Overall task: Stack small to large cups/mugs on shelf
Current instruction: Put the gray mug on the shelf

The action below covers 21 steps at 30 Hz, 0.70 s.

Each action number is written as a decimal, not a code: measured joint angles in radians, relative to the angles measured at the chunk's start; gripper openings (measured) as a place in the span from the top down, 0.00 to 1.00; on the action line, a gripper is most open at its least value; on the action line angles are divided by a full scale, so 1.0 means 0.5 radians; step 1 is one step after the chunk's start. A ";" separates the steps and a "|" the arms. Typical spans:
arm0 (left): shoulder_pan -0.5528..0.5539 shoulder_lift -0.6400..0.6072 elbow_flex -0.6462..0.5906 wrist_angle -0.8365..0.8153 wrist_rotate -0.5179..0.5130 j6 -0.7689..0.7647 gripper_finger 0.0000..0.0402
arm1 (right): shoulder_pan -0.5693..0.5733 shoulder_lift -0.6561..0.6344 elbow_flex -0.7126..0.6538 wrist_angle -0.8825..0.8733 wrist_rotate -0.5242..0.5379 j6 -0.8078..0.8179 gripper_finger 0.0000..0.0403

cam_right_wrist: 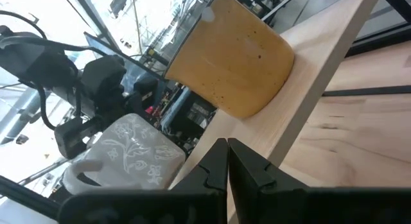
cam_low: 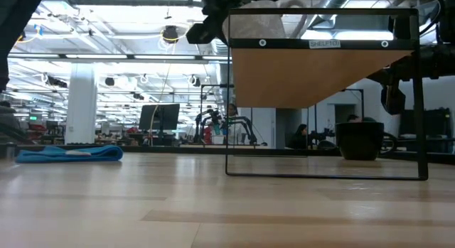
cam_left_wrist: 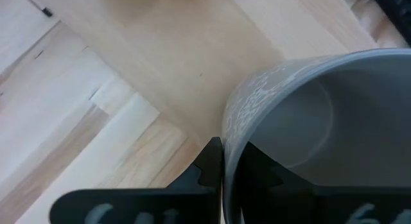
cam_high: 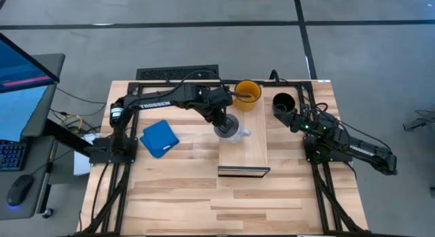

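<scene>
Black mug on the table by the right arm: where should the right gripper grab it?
Grip the black mug by its rim wall, coming straight down from above: it stands upright, mouth open upward, clear of the shelf. The right gripper waits just beside it.

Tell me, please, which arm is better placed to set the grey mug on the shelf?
Left. The left gripper already pinches the grey mug by its rim over the shelf; the right gripper is off beside the black mug.
</scene>
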 joint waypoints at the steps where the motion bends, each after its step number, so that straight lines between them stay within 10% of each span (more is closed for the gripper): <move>1: 0.001 0.001 0.000 -0.001 -0.001 0.000 0.98 | 0.001 0.000 0.000 0.000 0.000 0.000 0.92; 21: 0.008 0.006 -0.002 -0.022 0.054 -0.024 0.94 | 0.001 0.000 0.000 0.000 0.000 0.000 0.92</move>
